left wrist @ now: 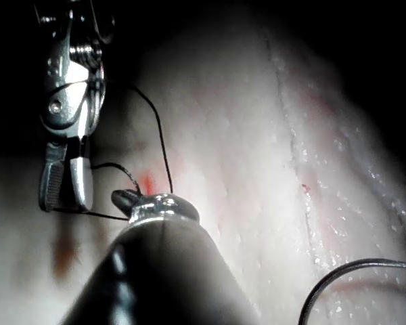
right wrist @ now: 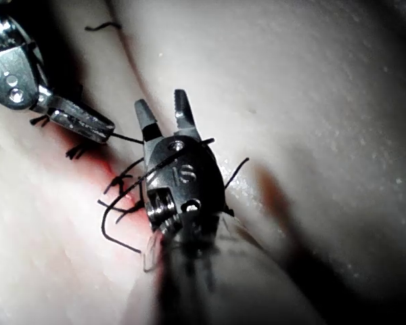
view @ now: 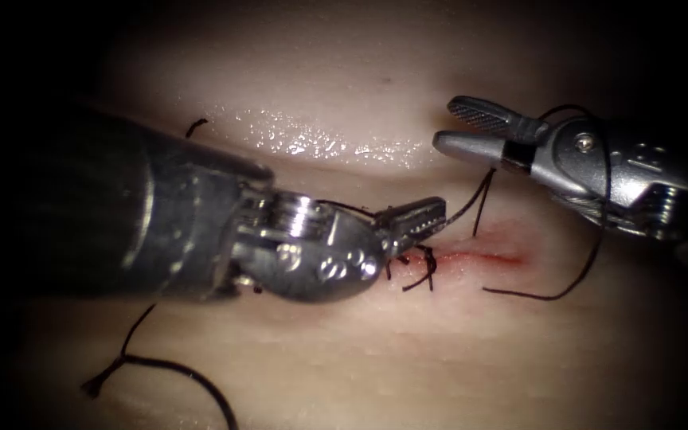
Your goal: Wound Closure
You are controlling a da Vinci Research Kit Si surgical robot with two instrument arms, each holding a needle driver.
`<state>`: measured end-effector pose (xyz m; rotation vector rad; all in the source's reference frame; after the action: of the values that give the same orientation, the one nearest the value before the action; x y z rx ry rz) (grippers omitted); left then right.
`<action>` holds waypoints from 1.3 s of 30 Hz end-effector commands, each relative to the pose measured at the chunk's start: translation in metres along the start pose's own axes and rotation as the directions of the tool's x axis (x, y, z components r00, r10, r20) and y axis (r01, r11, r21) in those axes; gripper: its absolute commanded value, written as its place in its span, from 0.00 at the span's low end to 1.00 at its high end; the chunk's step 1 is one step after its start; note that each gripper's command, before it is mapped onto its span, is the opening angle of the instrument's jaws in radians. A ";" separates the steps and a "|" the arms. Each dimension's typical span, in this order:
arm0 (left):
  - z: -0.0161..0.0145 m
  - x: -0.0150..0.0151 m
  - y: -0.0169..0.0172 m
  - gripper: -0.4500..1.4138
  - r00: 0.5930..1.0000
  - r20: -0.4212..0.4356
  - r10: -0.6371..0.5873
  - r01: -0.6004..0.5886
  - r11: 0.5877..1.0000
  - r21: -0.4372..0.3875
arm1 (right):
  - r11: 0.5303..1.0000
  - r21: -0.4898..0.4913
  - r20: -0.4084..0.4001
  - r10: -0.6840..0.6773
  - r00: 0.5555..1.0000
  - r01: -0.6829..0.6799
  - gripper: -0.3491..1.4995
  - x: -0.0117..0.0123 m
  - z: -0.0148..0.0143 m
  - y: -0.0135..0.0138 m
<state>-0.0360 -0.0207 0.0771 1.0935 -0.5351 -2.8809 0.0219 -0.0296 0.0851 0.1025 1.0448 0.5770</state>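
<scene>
Right wrist view: right end effector [right wrist: 164,112] reads "IS".

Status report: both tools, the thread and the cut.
Left tool shut on thread at the cut. Right tool open, holding nothing, thread draped over its wrist. Needle: cannot tell.

So the left tool [view: 420,219] comes in from the left, its jaws closed on the thread [view: 471,199] right at the cut [view: 479,256] in the tissue [view: 344,72]. The right tool [view: 471,127] sits up and to the right, jaws apart, holding nothing, thread draped around its wrist. Knot tails [view: 424,271] lie on the cut by the left tool. A loose thread end [view: 101,382] lies well off to the lower left.
</scene>
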 end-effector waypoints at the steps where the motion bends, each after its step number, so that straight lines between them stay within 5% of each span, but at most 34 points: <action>1: 0.0006 0.0001 0.0003 0.00 1.000 0.003 0.008 -0.008 1.000 0.001 | 1.000 0.028 0.017 0.000 1.000 -0.001 0.56 -0.0008 0.0013 -0.0005; 7: 0.0003 -0.0001 -0.0014 0.00 0.999 0.026 0.036 -0.036 0.999 0.004 | 0.992 0.126 0.106 -0.034 0.994 0.021 0.65 -0.0026 0.0019 -0.0011; 16: 0.0013 -0.0002 -0.0045 0.00 0.997 0.051 0.064 -0.064 0.998 0.000 | 0.971 0.239 0.119 -0.047 0.992 0.017 0.64 -0.0035 0.0021 -0.0018; 30: 0.0082 -0.0030 -0.0052 0.00 0.982 0.095 0.166 -0.155 0.982 -0.110 | 0.863 0.505 -0.011 0.005 1.000 0.001 0.56 -0.0040 0.0021 -0.0039; 36: 0.0096 -0.0042 -0.0034 0.00 0.977 0.080 0.196 -0.183 0.972 -0.145 | 0.812 0.583 -0.161 0.144 0.976 -0.024 0.54 -0.0038 0.0021 -0.0035; 39: 0.0103 -0.0047 -0.0024 0.00 0.977 0.071 0.203 -0.190 0.969 -0.155 | 0.784 0.620 -0.229 0.214 0.950 -0.027 0.43 -0.0037 0.0025 -0.0033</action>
<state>-0.0383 -0.0147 0.0863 0.8506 -0.3939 -2.7514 0.0229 -0.0332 0.0876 0.6835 1.5090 0.3534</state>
